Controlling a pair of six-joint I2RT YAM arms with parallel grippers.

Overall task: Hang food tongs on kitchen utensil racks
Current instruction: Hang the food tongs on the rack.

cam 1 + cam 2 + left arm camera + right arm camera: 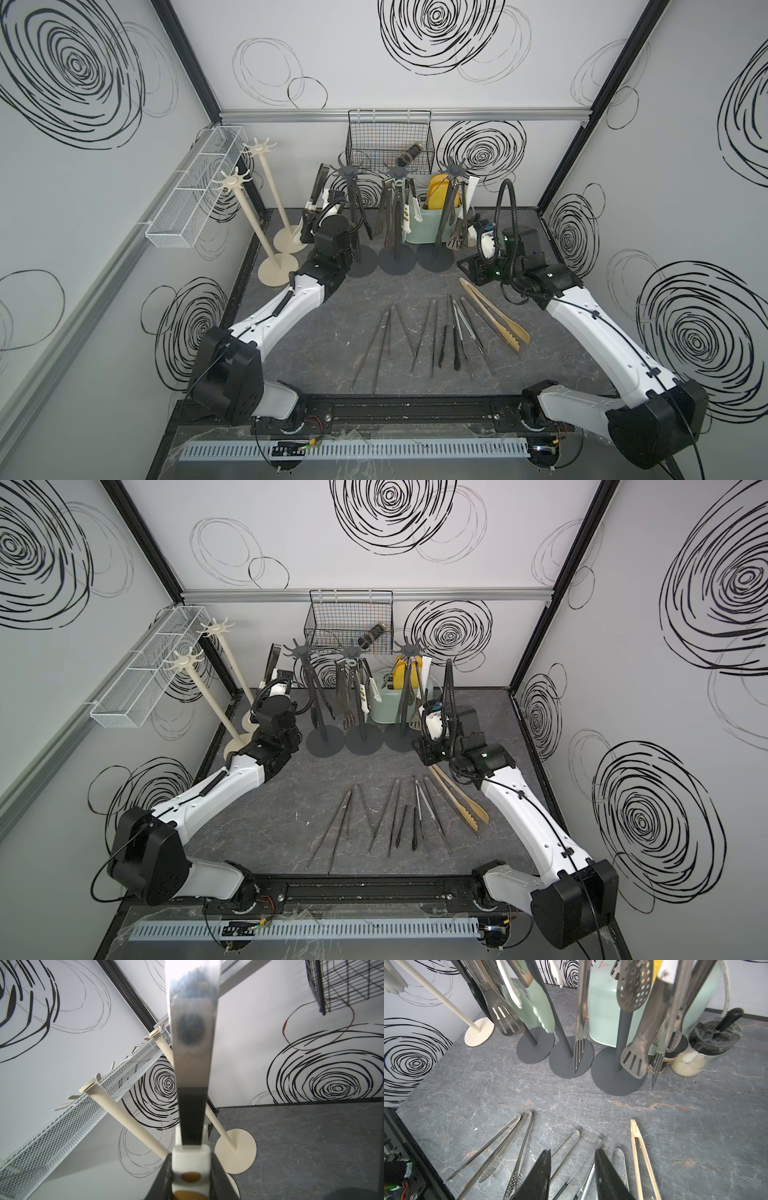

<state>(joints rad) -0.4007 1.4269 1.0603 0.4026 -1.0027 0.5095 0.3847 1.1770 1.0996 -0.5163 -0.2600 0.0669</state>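
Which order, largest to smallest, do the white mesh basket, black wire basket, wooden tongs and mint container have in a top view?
1. white mesh basket
2. black wire basket, close behind
3. wooden tongs and mint container: unsure; the tongs are longer but slim, the container is partly hidden.

Three dark grey racks (398,266) stand upright in a row at the back of the bench. Steel, pale green and cream hanging tongs (580,1012) dangle from their star-shaped tops, and two cream racks (254,224) stand near the back left corner. Several pairs lie flat side by side toward the front: long steel tongs (385,326), black-tipped tongs (456,353) and, rightmost, wooden tongs (478,298). Cream-ended steel tongs (193,1053) stand upright, clamped in the left gripper (191,1155) beside the cream racks.
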